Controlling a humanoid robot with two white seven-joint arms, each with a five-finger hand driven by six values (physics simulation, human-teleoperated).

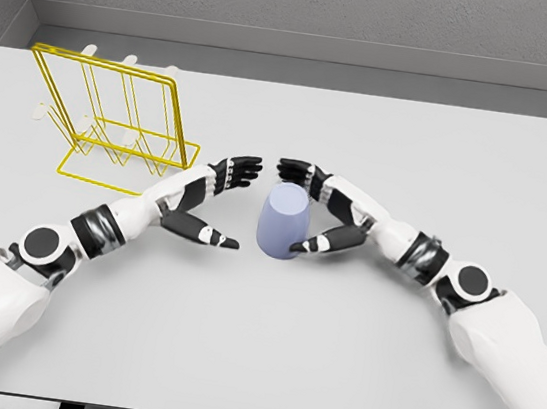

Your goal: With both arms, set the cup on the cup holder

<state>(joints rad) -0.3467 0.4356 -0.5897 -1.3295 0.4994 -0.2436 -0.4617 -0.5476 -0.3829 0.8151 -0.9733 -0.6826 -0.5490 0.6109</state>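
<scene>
Starting at the far left, the yellow wire cup holder (113, 123) stands on the grey table (354, 356) toward its rear left corner, its frame leaning back and pale-tipped pegs poking up near the top. Just to its right the left hand (212, 199) lies with its fingers spread and relaxed, holding nothing, its palm facing the cup from near by with a clear gap between them. Next comes the lavender cup (281, 222), standing mouth-down near the table's middle, well apart from the holder. On its right side the right hand (315, 210) is cupped around it, the upper fingers (293, 170) reaching over the top rim and the thumb low against the base; it looks to be touching, though whether the grip is firm cannot be told. By its smooth, plain surface I judge the cup to be light, rigid and somewhat slippery, so a pinch from 1 side could let it twist or tip; the safer hold is around the mid wall, with the 2 hands pressing from opposite sides. It does not look fragile. For moving, the table is bare in front and to the right, with ample room to lift; the tight part is the leftward path, where the left forearm and the holder's thin wires crowd the approach.
</scene>
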